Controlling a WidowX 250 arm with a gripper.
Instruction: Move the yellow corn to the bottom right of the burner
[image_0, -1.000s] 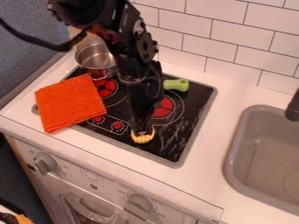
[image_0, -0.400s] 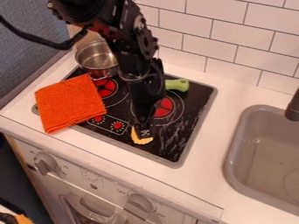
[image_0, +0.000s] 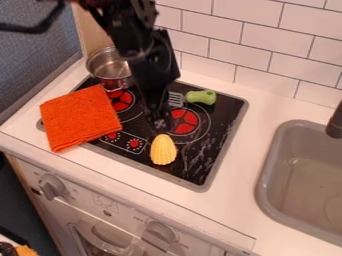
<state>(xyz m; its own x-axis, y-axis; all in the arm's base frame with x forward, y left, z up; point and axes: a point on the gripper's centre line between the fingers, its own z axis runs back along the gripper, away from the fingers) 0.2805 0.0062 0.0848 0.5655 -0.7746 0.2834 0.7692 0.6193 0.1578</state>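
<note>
The yellow corn (image_0: 163, 150) is lying on its side on the stove top (image_0: 208, 172), near the front edge, between the round controls (image_0: 134, 144) and the front right corner. The surface is supporting it, so it is probably needing no grip, though its rounded shape could be making it easy to roll. The gripper (image_0: 159, 124) is hanging just behind the corn's narrow end; I cannot tell whether it is open or closed, nor whether it is touching the corn. If the task is meaning the very corner of the stove, the corn is likely wanting a short shift right and forward; if it is meaning the right burner (image_0: 185, 121), the corn is sitting in front and slightly left. The metal pot (image_0: 110, 67) is standing upright at the back left corner, showing bare metal in the visible part of its inside. A folded orange towel (image_0: 80, 118) is draping over the left edge, partly resting on the counter. A green-handled spatula (image_0: 201, 97) is lying near the back edge. The gray sink (image_0: 265, 167) is sitting in the counter to the right.
</note>
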